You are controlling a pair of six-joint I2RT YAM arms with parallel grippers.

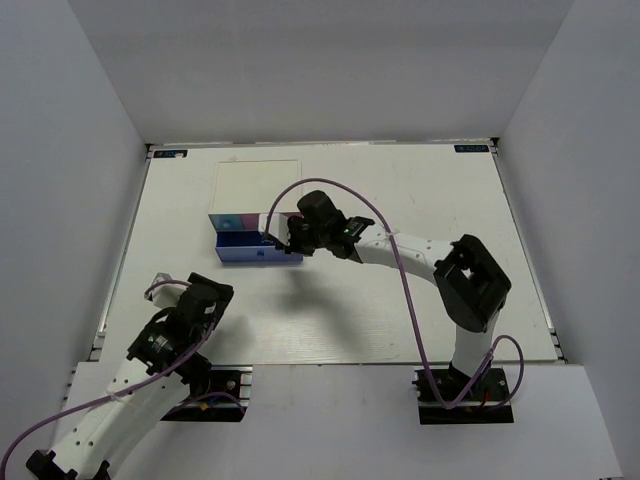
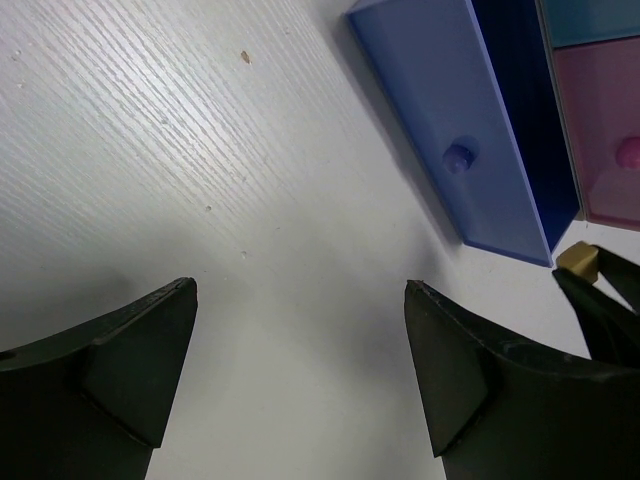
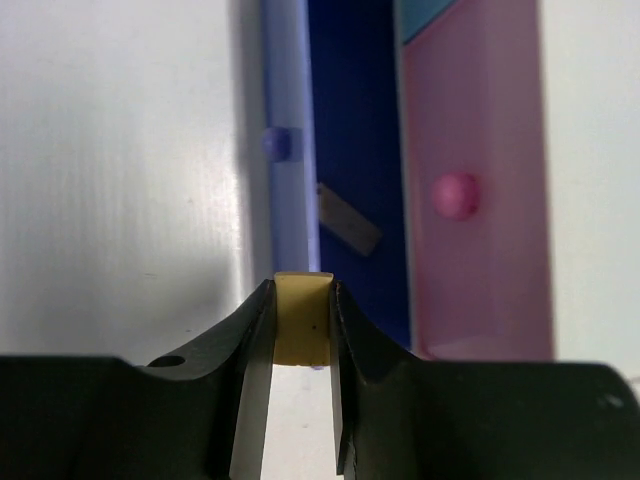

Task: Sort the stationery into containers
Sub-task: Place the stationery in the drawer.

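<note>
Right gripper (image 3: 302, 292) pinches tan eraser (image 3: 302, 325) at the pulled-out blue drawer (image 3: 287, 200) (second eraser (image 3: 348, 218) lies inside); left gripper (image 2: 300, 290) spread wide above table (image 2: 150, 150).

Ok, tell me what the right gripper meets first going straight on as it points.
Probably the open blue drawer, near its front wall; the right gripper holds a tan eraser. Depth is unclear.

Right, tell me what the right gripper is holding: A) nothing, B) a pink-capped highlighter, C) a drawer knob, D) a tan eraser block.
D: the right wrist view shows the right gripper shut on a tan eraser block at the open blue drawer.
</note>
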